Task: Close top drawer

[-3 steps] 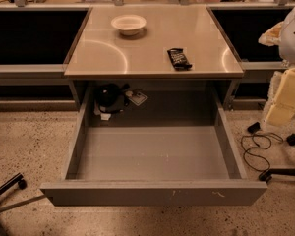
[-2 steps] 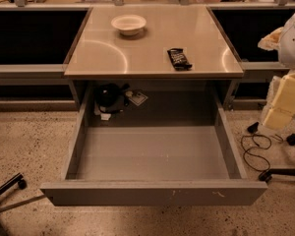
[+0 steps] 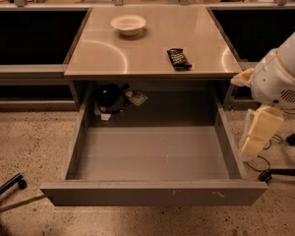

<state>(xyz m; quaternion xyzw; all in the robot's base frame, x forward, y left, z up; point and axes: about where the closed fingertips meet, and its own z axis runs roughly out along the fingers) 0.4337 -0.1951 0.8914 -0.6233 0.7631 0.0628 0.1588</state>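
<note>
The top drawer (image 3: 152, 193) is a wide, shallow grey metal drawer under the tabletop (image 3: 137, 53). It is pulled far out toward me, and its inside is bare but for a black object with tags at the back left. Its flat front has small white scuffs right of centre. My arm's white housing (image 3: 280, 77) is at the right edge of the view. The cream-coloured gripper (image 3: 258, 132) hangs below it, just outside the drawer's right side wall and apart from it, holding nothing that I can see.
A white bowl (image 3: 128, 23) and a black packet (image 3: 179, 58) lie on the tabletop. A black object with tags (image 3: 108, 96) sits in the back left of the drawer. Dark cabinet bays flank the table. Chair legs (image 3: 7, 186) stand at the lower left and cables (image 3: 285, 151) lie at the right.
The arm and gripper have moved down and to the left, closer to the drawer's right side. The drawer has not moved.
</note>
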